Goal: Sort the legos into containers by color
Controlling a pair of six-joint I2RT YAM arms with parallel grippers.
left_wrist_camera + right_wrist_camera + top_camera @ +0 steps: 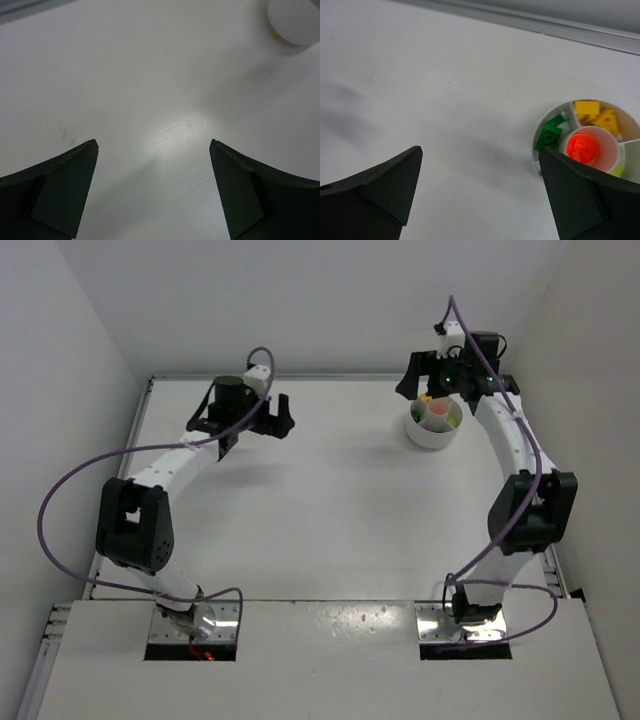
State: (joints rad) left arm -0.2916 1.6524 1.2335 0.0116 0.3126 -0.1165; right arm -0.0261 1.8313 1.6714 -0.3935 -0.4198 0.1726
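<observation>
At the right wrist, the dish (543, 119) runs off frame (a finger (585, 200) covers its near side). From overhead the legos (437, 412) are a blur.

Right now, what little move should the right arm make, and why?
Probably lift the right gripper away from the white dish: its jaws stand open and empty, green bricks, yellow bricks and an orange-red brick lie in separate sections, and I see no loose brick.

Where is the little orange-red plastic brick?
In the right wrist view, the orange-red plastic brick sits in the centre well of the round white divided dish, green bricks to its left, yellow ones above.
</observation>
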